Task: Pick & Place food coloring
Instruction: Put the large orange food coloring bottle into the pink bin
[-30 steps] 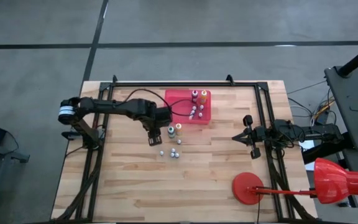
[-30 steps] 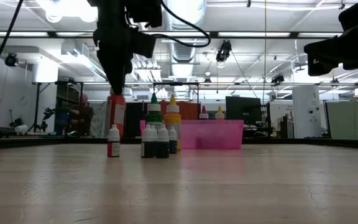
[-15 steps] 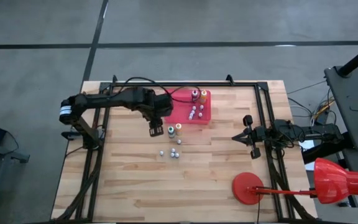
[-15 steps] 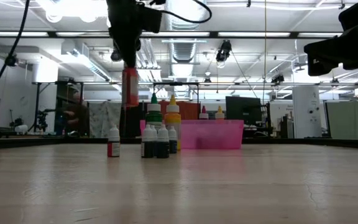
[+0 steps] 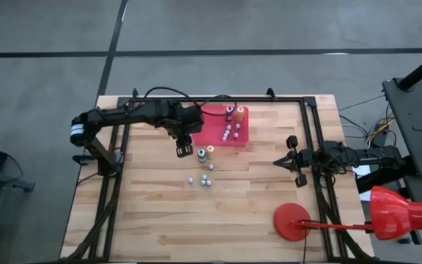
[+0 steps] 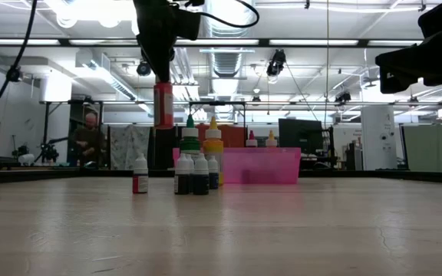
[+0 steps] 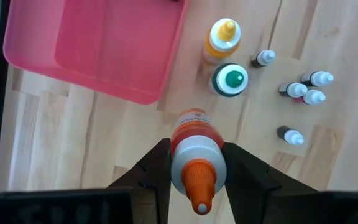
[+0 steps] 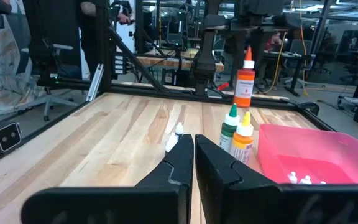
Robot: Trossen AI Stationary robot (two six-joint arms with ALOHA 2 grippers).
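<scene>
My left gripper [image 5: 183, 147] hangs above the table's middle left, shut on an orange food coloring bottle [image 6: 163, 106] with a white shoulder and an orange cap [image 7: 197, 186]. Below it a green bottle [image 7: 229, 81] and a yellow bottle [image 7: 221, 40] stand on the wood, with several tiny bottles [image 7: 303, 90] near them. The red tray [image 5: 215, 133] lies just beyond, toward the far edge, with several bottles [image 5: 229, 130] standing in it. My right gripper [image 5: 278, 162] waits shut at the table's right side. My left gripper pinches the orange bottle at its white shoulder [image 7: 179, 158], just under the cap, between its two fingers [image 7: 153, 171]. The fingers come from above, pointing steeply down. The bottle hangs upright below them, cap up, lifted clear of the table [image 6: 163, 123].
Black frame rails [image 5: 116, 183] run along the table's left, far and right sides. A red round-footed object [image 5: 293, 220] stands at the near right. Bare wood [image 5: 196, 227] lies toward the near edge. A person [image 6: 90, 142] stands in the room behind.
My left gripper has risen, still shut on the orange bottle, and shifted a little toward the red tray. The bottle has gone from just above the table to well above the standing bottles, staying upright.
</scene>
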